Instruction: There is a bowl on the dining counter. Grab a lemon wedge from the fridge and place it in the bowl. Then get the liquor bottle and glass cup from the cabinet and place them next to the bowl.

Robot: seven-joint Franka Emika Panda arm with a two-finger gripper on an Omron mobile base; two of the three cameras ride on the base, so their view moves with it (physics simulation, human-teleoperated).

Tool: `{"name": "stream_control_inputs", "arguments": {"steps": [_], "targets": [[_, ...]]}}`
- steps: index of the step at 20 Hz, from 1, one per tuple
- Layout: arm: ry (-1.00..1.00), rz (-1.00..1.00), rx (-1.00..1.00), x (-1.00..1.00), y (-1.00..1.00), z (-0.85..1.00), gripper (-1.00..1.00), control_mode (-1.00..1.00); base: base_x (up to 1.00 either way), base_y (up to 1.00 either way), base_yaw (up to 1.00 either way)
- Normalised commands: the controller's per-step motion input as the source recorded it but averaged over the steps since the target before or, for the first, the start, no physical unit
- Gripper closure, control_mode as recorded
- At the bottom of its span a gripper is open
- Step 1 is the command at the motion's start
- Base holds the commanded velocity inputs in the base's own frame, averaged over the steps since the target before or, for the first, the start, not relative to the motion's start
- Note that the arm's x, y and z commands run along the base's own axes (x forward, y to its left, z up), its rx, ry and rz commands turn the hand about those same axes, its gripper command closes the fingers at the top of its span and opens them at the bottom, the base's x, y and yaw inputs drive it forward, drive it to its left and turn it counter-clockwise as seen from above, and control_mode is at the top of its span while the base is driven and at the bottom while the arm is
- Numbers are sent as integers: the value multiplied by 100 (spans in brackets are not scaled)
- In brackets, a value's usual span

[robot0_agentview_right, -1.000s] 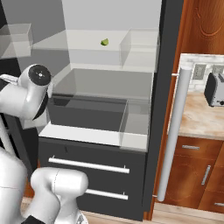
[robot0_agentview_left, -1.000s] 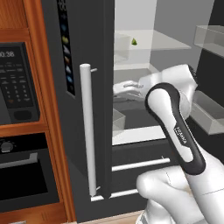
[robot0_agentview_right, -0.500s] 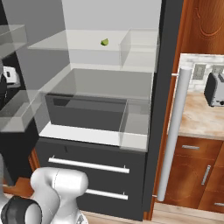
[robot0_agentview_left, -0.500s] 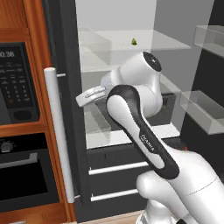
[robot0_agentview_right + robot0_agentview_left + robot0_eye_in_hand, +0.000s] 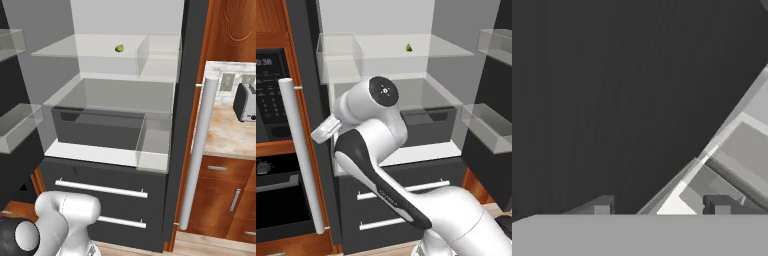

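I see the fridge [image 5: 190, 125] open, the lemon wedge [image 5: 409, 47] lying near the front edge of its top shelf [image 5: 90, 47]. My gripper [image 5: 662, 207] faces the dark door [image 5: 602, 90]; its fingers stand apart, gripping nothing.

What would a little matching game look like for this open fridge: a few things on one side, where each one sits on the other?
Things:
1. lemon wedge
2. toaster
3. oven clock panel
4. two silver drawer handles

Places:
A. on the stone counter right of the fridge
B. on the fridge's top glass shelf
C. across the dark front below the fridge's open compartment
D. in the wooden column left of the fridge

Pairs: 1-B, 2-A, 3-D, 4-C
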Motion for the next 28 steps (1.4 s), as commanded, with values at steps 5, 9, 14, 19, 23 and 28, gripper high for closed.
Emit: {"name": "stream_control_inputs", "arguments": {"steps": [5,9,14,19,23,28], "targets": [[-10,-16,11,-44,-70,31,-100,-100,0,0,0],[0,-13,18,-27,-100,52,-100,-100,0,0,0],[0,-14,19,-6,-93,68,-100,-100,0,0,0],[-1,-20,17,-1,-62,79,-100,-100,0,0,0],[-1,-18,20,-4,-62,72,-100,-100,0,0,0],[0,-22,15,0,-98,18,-100,-100,0,0,0]]}}
